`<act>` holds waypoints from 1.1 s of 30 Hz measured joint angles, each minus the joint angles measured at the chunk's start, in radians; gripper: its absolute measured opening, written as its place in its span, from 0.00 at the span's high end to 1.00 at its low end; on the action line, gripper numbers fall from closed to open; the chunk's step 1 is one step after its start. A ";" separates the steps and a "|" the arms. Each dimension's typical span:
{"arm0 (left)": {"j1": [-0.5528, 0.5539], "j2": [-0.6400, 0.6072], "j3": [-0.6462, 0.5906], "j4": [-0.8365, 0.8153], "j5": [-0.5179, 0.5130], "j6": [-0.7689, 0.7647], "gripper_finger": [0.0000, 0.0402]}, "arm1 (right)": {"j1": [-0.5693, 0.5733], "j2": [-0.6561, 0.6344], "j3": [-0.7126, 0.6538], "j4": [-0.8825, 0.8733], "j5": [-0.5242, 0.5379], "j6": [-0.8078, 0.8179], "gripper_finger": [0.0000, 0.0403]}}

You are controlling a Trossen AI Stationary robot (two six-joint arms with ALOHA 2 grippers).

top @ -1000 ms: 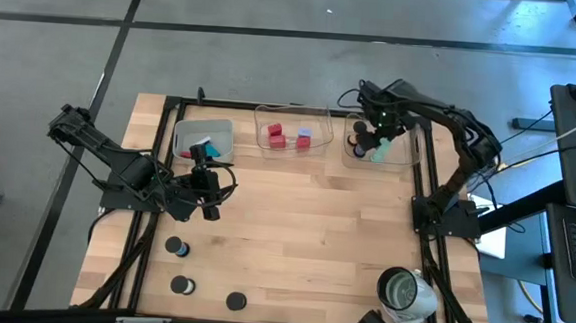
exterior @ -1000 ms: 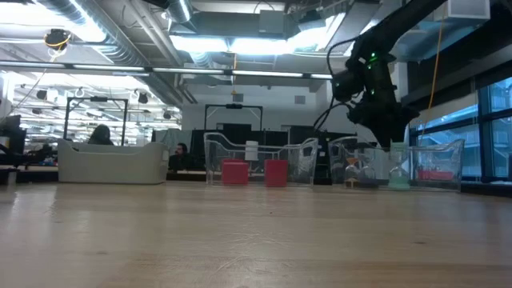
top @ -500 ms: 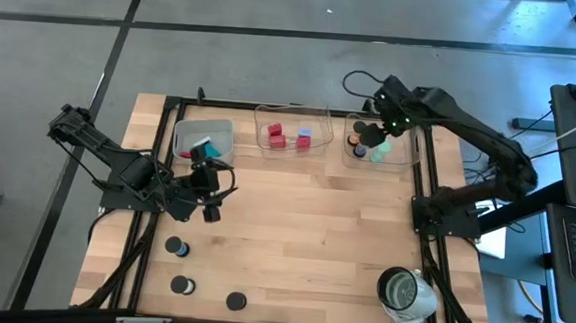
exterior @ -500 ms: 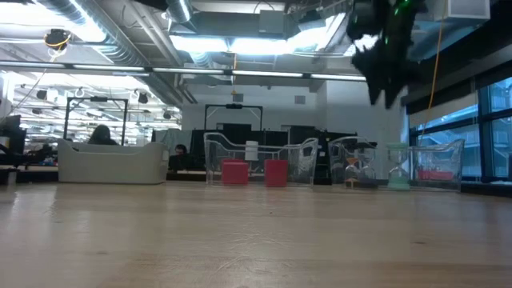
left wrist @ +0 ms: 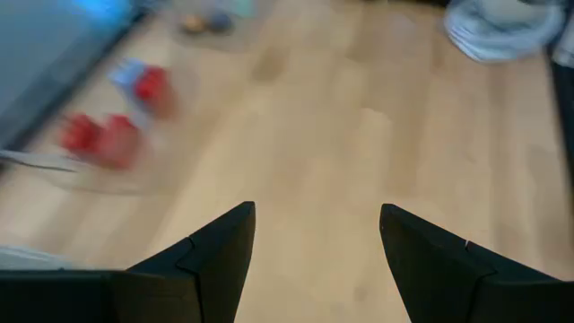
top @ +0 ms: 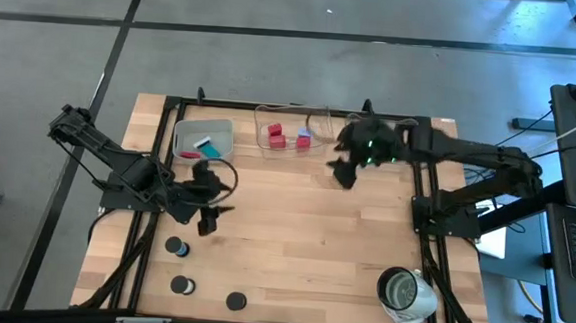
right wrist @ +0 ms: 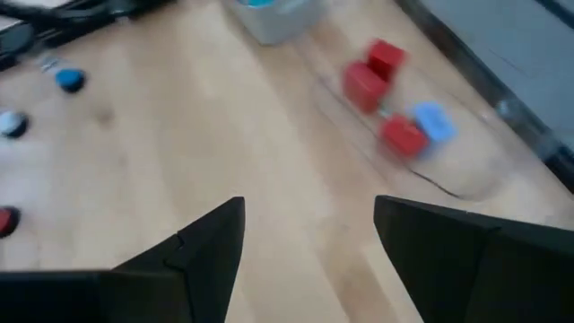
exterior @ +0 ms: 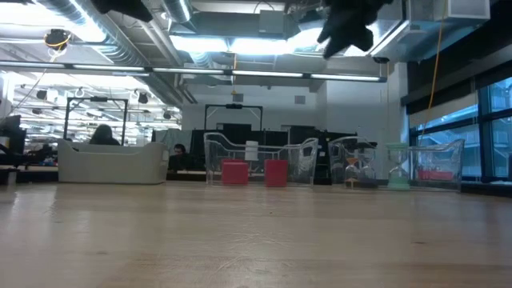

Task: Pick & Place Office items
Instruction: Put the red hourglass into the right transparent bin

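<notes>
My left gripper [top: 211, 215] [left wrist: 317, 235] is open and empty, hovering over bare wood near the grey tray [top: 202, 138], which holds a teal piece. My right gripper [top: 344, 174] [right wrist: 308, 235] is also open and empty, high above the table [exterior: 347, 24] in front of the middle clear tray [top: 292, 134]. That tray holds red blocks [right wrist: 365, 86] and a pale-blue cube [right wrist: 432, 119]. Three sand timers stand on the table near its near-left corner. The right arm hides most of the right clear tray.
The silvery-white round container [top: 405, 292] stands at the near right corner. A black frame runs along the table's left, far and right sides. Bare wood [top: 293, 242] lies between the trays and the sand timers. People sit in the room behind [exterior: 100, 134].
My right gripper has risen out of the right clear tray and swung toward the table's left and near side, ending in front of the middle tray. My left gripper has drawn back from the grey tray toward the near edge and turned toward the right.
</notes>
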 joint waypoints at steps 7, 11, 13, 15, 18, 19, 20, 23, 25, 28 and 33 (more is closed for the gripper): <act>-0.074 0.119 -0.013 0.127 0.175 0.058 0.38 | 0.240 0.083 0.000 0.037 0.236 0.088 0.37; -0.127 0.218 -0.013 0.259 0.247 0.096 0.32 | 0.324 0.124 0.000 0.045 0.297 0.184 0.37; -0.152 0.266 -0.013 0.331 0.274 0.095 0.29 | 0.353 0.135 0.000 0.047 0.298 0.231 0.37; -0.173 0.305 -0.013 0.405 0.304 0.082 0.26 | 0.379 0.148 0.000 0.050 0.298 0.278 0.37; -0.202 0.353 -0.013 0.486 0.330 0.082 0.24 | 0.414 0.163 0.000 0.050 0.300 0.337 0.37; -0.212 0.364 -0.013 0.510 0.336 0.082 0.23 | 0.424 0.167 0.000 0.051 0.301 0.354 0.37; -0.224 0.373 -0.013 0.519 0.341 0.082 0.23 | 0.434 0.170 0.000 0.050 0.301 0.369 0.37; -0.253 0.397 -0.012 0.533 0.389 0.122 0.23 | 0.463 0.180 0.000 0.050 0.304 0.412 0.37; -0.271 0.415 -0.012 0.540 0.397 0.184 0.23 | 0.481 0.188 0.000 0.050 0.323 0.433 0.37; -0.285 0.453 -0.012 0.599 0.368 0.286 0.24 | 0.505 0.201 0.000 0.051 0.350 0.468 0.37; -0.302 0.520 -0.012 0.690 0.387 0.358 0.24 | 0.535 0.226 0.000 0.050 0.353 0.505 0.37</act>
